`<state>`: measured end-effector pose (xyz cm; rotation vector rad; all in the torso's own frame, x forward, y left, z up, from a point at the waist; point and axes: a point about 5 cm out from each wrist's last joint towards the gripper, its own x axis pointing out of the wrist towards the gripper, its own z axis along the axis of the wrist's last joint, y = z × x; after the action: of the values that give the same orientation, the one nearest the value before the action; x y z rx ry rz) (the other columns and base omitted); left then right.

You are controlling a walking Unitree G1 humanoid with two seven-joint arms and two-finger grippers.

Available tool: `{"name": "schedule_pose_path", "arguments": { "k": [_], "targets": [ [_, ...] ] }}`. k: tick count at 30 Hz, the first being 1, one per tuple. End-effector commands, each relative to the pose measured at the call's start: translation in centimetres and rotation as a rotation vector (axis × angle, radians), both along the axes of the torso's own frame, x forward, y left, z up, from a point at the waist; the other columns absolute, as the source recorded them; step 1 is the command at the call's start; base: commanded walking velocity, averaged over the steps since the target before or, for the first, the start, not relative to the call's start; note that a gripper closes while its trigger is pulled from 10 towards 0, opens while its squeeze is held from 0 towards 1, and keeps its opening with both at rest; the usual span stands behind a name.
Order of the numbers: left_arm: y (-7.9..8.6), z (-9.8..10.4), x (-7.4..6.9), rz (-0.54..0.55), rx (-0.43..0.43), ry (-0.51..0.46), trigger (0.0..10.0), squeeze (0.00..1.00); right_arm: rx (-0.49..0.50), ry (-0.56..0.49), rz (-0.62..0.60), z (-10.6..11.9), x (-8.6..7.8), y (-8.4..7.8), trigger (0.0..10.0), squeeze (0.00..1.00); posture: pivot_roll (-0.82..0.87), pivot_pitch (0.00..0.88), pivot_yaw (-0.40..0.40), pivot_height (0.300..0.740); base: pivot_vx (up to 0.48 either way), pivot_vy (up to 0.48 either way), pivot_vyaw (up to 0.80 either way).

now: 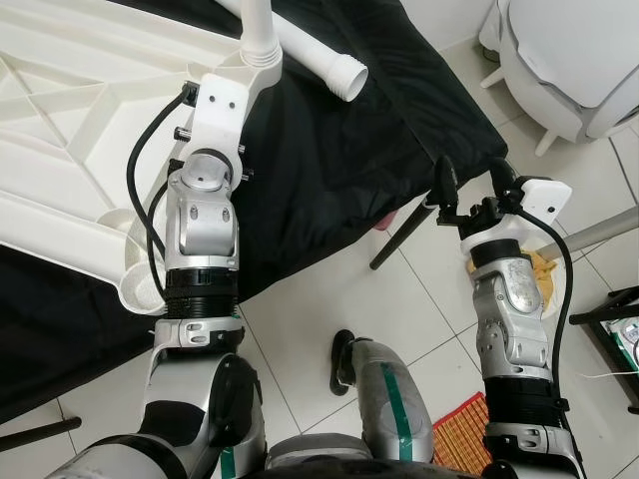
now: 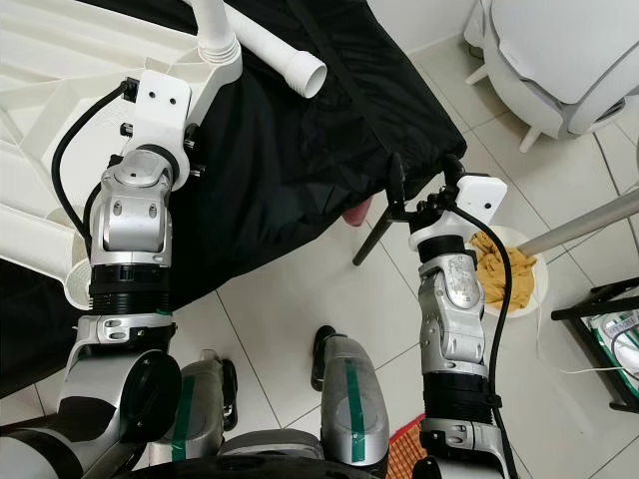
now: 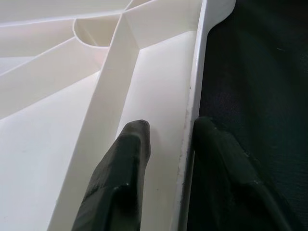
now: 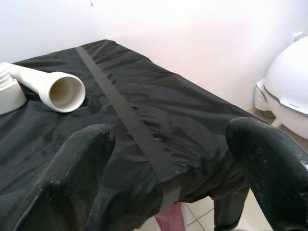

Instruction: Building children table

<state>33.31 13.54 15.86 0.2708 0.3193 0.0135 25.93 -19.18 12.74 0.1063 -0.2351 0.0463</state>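
The white plastic tabletop (image 1: 70,150) lies upside down, ribs up, on a surface draped in black cloth (image 1: 329,150). One table leg (image 1: 262,30) already stands in its corner socket, and a loose leg (image 1: 319,55) lies on the cloth beside it.

The left end effector (image 3: 168,139) straddles the tabletop's rim (image 3: 195,96), one finger inside the ribbed tray and one outside over the cloth. The fingers are narrowly parted around the rim; whether they are actually pinching it I cannot tell.

To do this well, the left arm should steady the tabletop firmly while the right fetches the loose leg and carries it to an empty socket.

The left arm reaches forward, wrist bent down. The right end effector (image 1: 474,190) hovers over the tiled floor (image 1: 419,309) off the cloth's near edge, fingers wide apart and empty, pointing forward across the cloth's right corner.
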Motion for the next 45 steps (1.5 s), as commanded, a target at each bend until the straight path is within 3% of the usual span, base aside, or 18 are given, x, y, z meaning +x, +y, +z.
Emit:
{"name": "schedule_pose_path", "arguments": {
  "k": [1, 2, 3, 4, 10, 11, 12, 13, 18, 20, 22, 24, 26, 28, 32, 34, 42, 45],
  "targets": [
    [-1.6, 0.0, 0.4, 0.058, -0.074, 0.014, 10.0, 0.00, -0.004, 0.011, -0.008, -0.4, -0.2, -0.2, 10.0, 0.00, 0.00, 0.084, -0.033, 0.740, 0.000, 0.000, 0.00],
    [-1.6, 0.0, 0.4, 0.058, -0.074, 0.014, 10.0, 0.00, -0.004, 0.011, -0.008, -0.4, -0.2, -0.2, 10.0, 0.00, 0.00, 0.084, -0.033, 0.740, 0.000, 0.000, 0.00],
    [-1.6, 0.2, 0.5, 0.059, -0.083, -0.005, 10.0, 0.89, -0.005, 0.010, -0.006, -0.4, -0.1, -0.2, 10.0, 0.00, 0.00, 0.080, -0.034, 0.740, 0.000, 0.000, 0.00],
    [-1.7, 0.4, 0.6, 0.068, -0.088, -0.023, 10.0, 1.00, -0.005, 0.009, -0.004, -0.4, 0.0, -0.1, 10.0, 0.00, 0.01, 0.078, -0.034, 0.740, 0.000, 0.000, 0.00],
    [-2.3, 1.0, 0.9, -0.001, -0.139, -0.067, 10.0, 1.00, -0.006, 0.008, 0.008, -0.4, 0.1, 0.1, 10.0, 0.00, 0.01, 0.078, -0.038, 0.740, 0.000, 0.000, 0.00],
    [-2.5, 1.2, 0.9, -0.035, -0.154, -0.083, 10.0, 0.24, -0.007, 0.009, 0.014, -0.4, 0.1, 0.2, 10.0, 0.00, 0.01, 0.078, -0.039, 0.740, 0.000, 0.000, 0.00],
    [-2.5, 1.2, 0.9, -0.035, -0.154, -0.083, 10.0, 0.24, -0.007, 0.009, 0.014, -0.4, 0.1, 0.2, 10.0, 0.00, 0.01, 0.078, -0.039, 0.740, 0.000, 0.000, 0.00],
    [-2.8, 1.5, 0.9, -0.072, -0.166, -0.094, 10.0, 0.00, -0.009, 0.010, 0.019, -0.5, 0.2, 0.2, 10.0, 0.00, 0.01, 0.077, -0.039, 0.740, 0.000, 0.000, 0.00],
    [-3.0, 1.6, 0.9, -0.100, -0.178, -0.098, 10.0, 0.00, -0.010, 0.010, 0.021, -0.5, 0.2, 0.2, 10.0, 0.00, 0.01, 0.077, -0.039, 0.740, 0.000, 0.000, 0.00],
    [-3.5, 3.0, 0.8, -0.229, -0.229, -0.159, 10.0, 0.00, -0.014, 0.009, 0.030, -0.5, 0.3, 0.3, 10.0, 0.00, 0.02, 0.076, -0.043, 0.740, 0.000, 0.000, 0.00],
    [-3.6, 3.9, 0.6, -0.296, -0.245, -0.203, 10.0, 0.00, -0.016, 0.008, 0.036, -0.5, 0.4, 0.4, 10.0, 0.00, 0.02, 0.076, -0.043, 0.740, 0.000, 0.000, 0.00],
    [-3.6, 3.9, 0.6, -0.296, -0.245, -0.203, 10.0, 0.00, -0.016, 0.008, 0.036, -0.5, 0.4, 0.4, 10.0, 0.00, 0.02, 0.076, -0.043, 0.740, 0.000, 0.000, 0.00],
    [-3.7, 5.5, 0.2, -0.410, -0.258, -0.285, 10.0, 0.00, -0.021, 0.004, 0.048, -0.4, 0.6, 0.6, 10.0, 0.00, 0.03, 0.078, -0.047, 0.740, 0.000, 0.000, 0.00],
    [-3.6, 6.1, 0.0, -0.438, -0.273, -0.318, 10.0, 0.00, -0.024, 0.000, 0.052, -0.3, 0.7, 0.7, 10.0, 0.00, 0.03, 0.082, -0.047, 0.740, 0.000, 0.000, 0.00],
    [-2.6, 7.8, 0.0, -0.435, -0.297, -0.398, 10.0, 0.00, -0.029, -0.008, 0.056, -0.1, 1.1, 0.6, 10.0, 0.00, 0.03, 0.085, -0.053, 0.740, 0.000, 0.000, 0.00],
    [-1.1, 8.2, 0.4, -0.384, -0.292, -0.442, 10.0, 0.00, -0.052, -0.025, 0.062, 0.3, 1.5, 0.6, 10.0, 0.00, 0.03, 0.087, -0.054, 0.740, 0.000, 0.000, 0.00],
    [0.1, 7.8, 0.5, -0.333, -0.267, -0.457, 10.0, 0.00, -0.109, -0.046, 0.051, 1.1, 2.6, 0.7, 10.0, 0.00, 0.04, 0.089, -0.062, 0.740, 0.000, 0.000, 0.00],
    [0.2, 6.7, 0.3, -0.326, -0.260, -0.437, 10.0, 0.00, -0.126, -0.022, 0.024, 1.2, 3.5, 0.8, 10.0, 0.00, 0.05, 0.088, -0.070, 0.740, 0.000, 0.000, 0.00]
  ]
}}
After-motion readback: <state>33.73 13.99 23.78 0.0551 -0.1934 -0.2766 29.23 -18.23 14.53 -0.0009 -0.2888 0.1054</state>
